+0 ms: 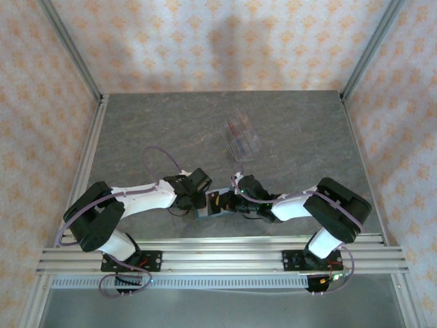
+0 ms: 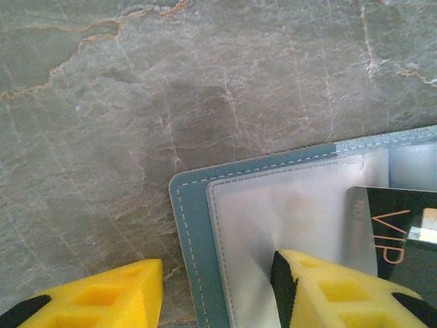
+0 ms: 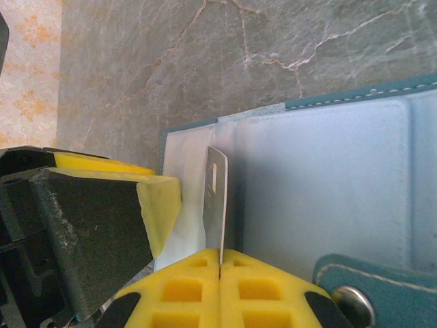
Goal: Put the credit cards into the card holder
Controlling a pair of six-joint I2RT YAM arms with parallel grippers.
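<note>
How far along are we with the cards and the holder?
Done: the card holder lies open. In hand: the right claw is shut on a card at its clear pocket, while the left claw presses on the holder. Left: push that card in, then any others; the clear box seems to hold some.

I see my left gripper [image 2: 213, 290] at 6 o'clock with its yellow fingers [image 2: 102, 297] parted. One is over the grey stone table [image 2: 136, 102], and the other's tip is on the clear sleeve [image 2: 287, 205] of the teal card holder [image 2: 188, 225]. At 4 o'clock a dark credit card [image 2: 403, 225] lettered VIP lies at the sleeve.
</note>
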